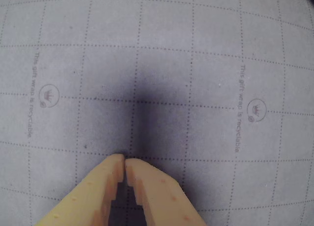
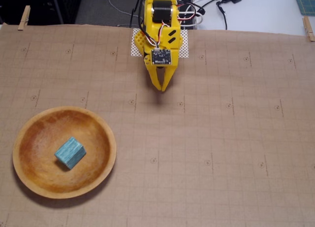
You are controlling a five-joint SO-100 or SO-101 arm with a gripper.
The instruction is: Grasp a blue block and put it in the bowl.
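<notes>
Block's already sitting in the bowl (image 2: pixel 106 133) from where I'm watching: the blue block (image 2: pixel 70 152) rests a bit right of centre, tilted on the curved floor. It looks like light, stiff wood with a grainy face, so I'd pinch it across two flat sides. Gripper (image 2: pixel 163 88) hangs near the arm's base, well apart from it, jaws together and empty. Only gridded paper (image 1: pixel 206 88) under it, and nothing blocks the way.

blue block (image 2: pixel 70 152) (teal), inside wooden bowl (image 2: pixel 106 133)
</notes>
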